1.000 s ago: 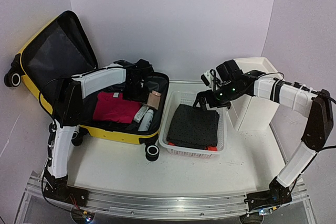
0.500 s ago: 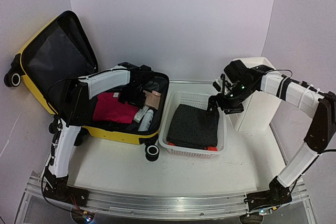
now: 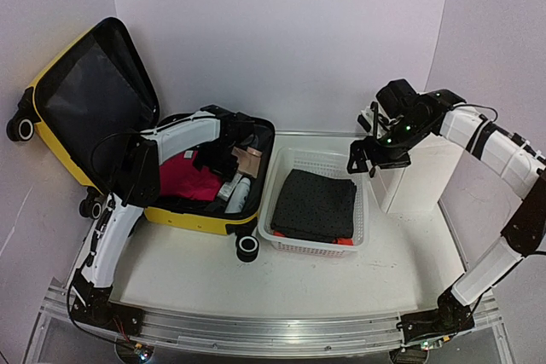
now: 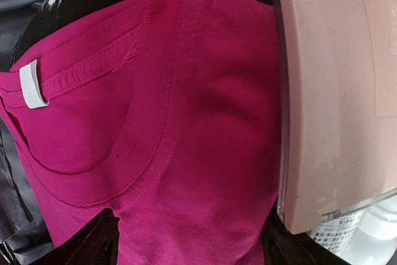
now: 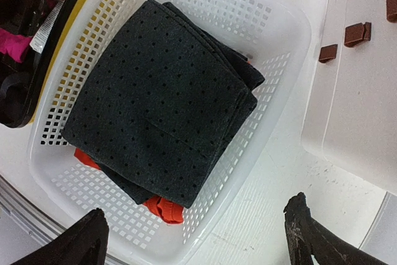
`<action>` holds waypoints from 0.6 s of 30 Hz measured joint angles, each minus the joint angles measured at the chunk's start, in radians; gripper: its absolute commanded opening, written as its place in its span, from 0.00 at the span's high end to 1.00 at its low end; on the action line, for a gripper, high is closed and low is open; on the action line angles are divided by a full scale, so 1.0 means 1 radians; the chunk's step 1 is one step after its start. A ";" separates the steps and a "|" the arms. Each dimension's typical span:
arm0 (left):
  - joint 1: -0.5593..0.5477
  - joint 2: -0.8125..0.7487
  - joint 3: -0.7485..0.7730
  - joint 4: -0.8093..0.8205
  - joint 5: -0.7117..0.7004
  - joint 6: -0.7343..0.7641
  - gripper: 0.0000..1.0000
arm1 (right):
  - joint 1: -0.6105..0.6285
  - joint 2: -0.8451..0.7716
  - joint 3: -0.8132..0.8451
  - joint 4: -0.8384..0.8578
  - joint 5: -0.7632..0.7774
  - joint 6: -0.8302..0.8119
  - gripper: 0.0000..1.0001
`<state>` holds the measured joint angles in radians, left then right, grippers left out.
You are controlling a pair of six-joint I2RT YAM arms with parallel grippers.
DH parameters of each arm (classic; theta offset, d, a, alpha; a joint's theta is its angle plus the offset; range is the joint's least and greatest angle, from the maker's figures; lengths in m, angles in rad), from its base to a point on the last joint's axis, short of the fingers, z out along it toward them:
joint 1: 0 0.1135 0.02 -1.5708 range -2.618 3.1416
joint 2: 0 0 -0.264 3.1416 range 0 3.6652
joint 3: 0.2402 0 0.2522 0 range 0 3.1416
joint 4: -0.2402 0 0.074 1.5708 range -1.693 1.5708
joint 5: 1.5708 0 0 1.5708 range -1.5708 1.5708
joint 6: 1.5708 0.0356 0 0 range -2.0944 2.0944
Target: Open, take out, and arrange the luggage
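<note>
My left jaws and right jaws: released. Luggage (image 3: 192,217): probably a rigid, light shell; take its soft magenta shirt (image 4: 186,122) by a fold.

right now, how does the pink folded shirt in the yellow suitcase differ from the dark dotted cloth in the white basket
The magenta folded knit shirt is plain and bright; the charcoal folded cloth is dark with tiny dots. The shirt lies in the open yellow hard-shell suitcase; the cloth lies in the white perforated plastic basket. The shirt sits beside a beige flat pack; the cloth covers an orange-red item. Both are folded flat.
</note>
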<state>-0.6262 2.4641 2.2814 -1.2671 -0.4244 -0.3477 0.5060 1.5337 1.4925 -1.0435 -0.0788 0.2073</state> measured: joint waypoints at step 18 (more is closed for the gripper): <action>0.079 -0.026 0.016 -0.016 0.130 -0.063 0.35 | -0.008 0.005 0.013 -0.002 0.013 -0.034 0.02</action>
<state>-0.5468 2.4382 2.2971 -1.2831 -0.2943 -0.4110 0.4984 1.5391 1.5059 -1.0451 -0.0658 0.1734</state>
